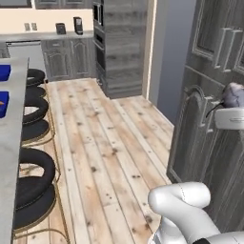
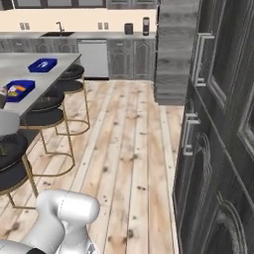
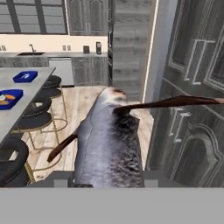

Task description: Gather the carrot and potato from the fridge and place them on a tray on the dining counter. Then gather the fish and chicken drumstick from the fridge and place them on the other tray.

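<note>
At the far left of the left base view is the grey table (image 1: 12,143), with black stools (image 1: 31,178) tucked under its edge. Two blue trays sit on it. In the right base view the near tray (image 2: 20,90) is at the left edge and has something orange and pale in it, likely the carrot and potato, though it is too small to be sure. The far tray (image 2: 42,65) is a little higher in the frame and has something small and pale in it, likely the chicken drumstick. That is likely where the fish must go, since the other tray is for the vegetables.

In the middle of all views is a wide wooden floor (image 1: 105,143) between the table and the dark cabinets.

In the middle of the hand view, the fish (image 3: 109,140) stands up big and grey, its tail end pointing away. The tool (image 3: 107,186) is clenched on the fish at the bottom of the frame, so it can be carried without dropping. At the right edge of the left base view, the fish pokes up above the white hand, in front of the dark fridge doors (image 1: 209,71).

The fish is well apart from the trays. The fish is not on a tray yet.
</note>
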Controlling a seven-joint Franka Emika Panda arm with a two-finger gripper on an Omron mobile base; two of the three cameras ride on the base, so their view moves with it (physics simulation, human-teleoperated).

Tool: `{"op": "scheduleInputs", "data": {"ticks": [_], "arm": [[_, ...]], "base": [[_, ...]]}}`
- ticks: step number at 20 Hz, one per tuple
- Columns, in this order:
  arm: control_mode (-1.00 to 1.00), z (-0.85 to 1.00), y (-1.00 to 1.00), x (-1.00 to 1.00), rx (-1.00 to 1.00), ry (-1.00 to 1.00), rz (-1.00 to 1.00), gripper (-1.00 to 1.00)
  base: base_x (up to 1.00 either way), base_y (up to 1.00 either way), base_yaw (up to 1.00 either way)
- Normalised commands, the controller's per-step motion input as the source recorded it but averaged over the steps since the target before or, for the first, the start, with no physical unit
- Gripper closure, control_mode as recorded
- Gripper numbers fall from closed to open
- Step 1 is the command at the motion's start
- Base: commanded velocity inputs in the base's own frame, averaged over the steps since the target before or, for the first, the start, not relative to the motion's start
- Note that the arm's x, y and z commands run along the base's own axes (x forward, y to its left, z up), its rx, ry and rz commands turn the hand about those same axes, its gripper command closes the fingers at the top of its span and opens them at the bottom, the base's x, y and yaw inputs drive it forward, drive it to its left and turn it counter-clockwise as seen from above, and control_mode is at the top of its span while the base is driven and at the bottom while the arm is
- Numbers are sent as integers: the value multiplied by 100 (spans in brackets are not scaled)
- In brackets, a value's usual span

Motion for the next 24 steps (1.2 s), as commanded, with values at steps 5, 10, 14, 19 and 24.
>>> {"op": "scheduleInputs", "data": {"ticks": [5,10,14,19,24], "arm": [[100,0,0,0,0,0,0,100],[100,0,0,0,0,0,0,100],[100,0,0,0,0,0,0,100],[100,0,0,0,0,0,0,100],[100,0,0,0,0,0,0,100]], "base": [[100,-29,15],[100,-27,15],[100,-26,16],[100,-23,17],[100,-17,20]]}}
